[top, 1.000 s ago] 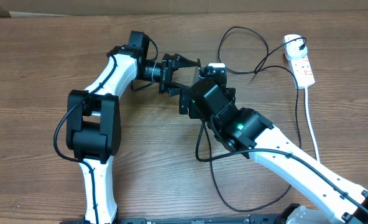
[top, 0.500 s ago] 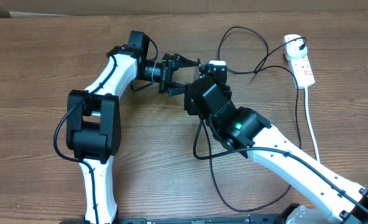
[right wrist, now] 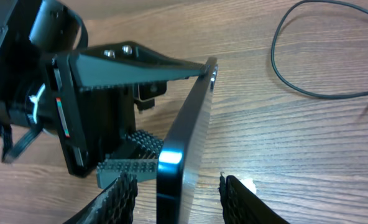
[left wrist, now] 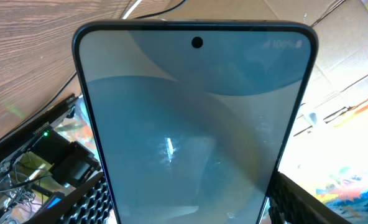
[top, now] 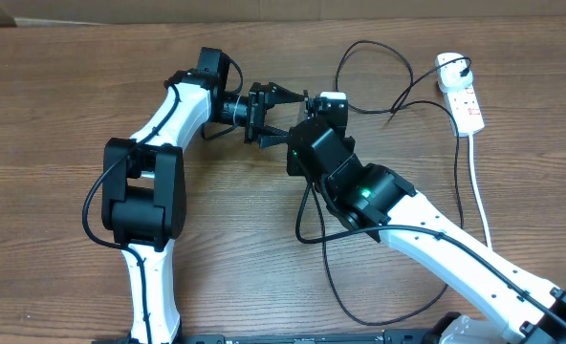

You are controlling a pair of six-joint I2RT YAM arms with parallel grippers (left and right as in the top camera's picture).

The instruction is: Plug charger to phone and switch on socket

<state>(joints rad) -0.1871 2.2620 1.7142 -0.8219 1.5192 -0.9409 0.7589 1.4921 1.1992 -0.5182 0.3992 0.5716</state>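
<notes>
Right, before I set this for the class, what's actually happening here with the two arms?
The left gripper holds the phone by its long edges, screen facing its own camera. The right gripper sits open at the phone's end, one finger on each side of it without touching. The charger lies on the table, in neither gripper, and the socket sits towards the far right, untouched.

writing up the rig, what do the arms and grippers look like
Both arms: white links with black joint housings. The left arm carries a looping black cable; the right arm shows a green light on a black joint. The left gripper has black wedge-shaped fingers with studded pads; the right gripper has black studded fingers too.
</notes>
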